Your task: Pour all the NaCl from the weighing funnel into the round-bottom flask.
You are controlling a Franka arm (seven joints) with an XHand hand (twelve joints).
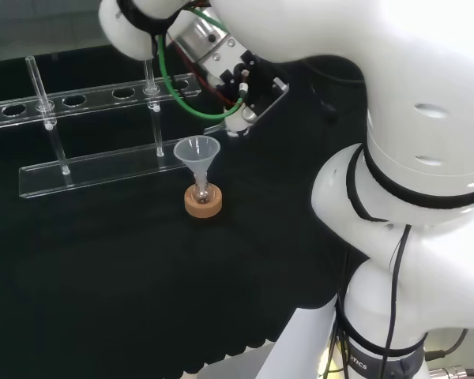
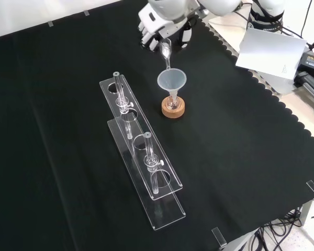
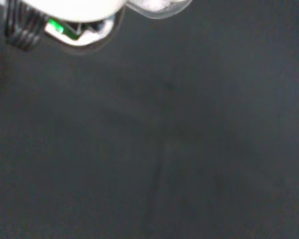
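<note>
Clear glass, the weighing funnel hangs tilted in the hand's curled fingers, spout just above the plastic funnel in the round-bottom flask on its cork ring; light, slippery, breakable, it seems best held by its upper body.

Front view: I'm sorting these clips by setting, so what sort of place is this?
Most likely a chemistry lab bench: a clear test-tube rack, a funnel set in a small flask on a cork ring, and a robot hand holding glassware above it.
</note>
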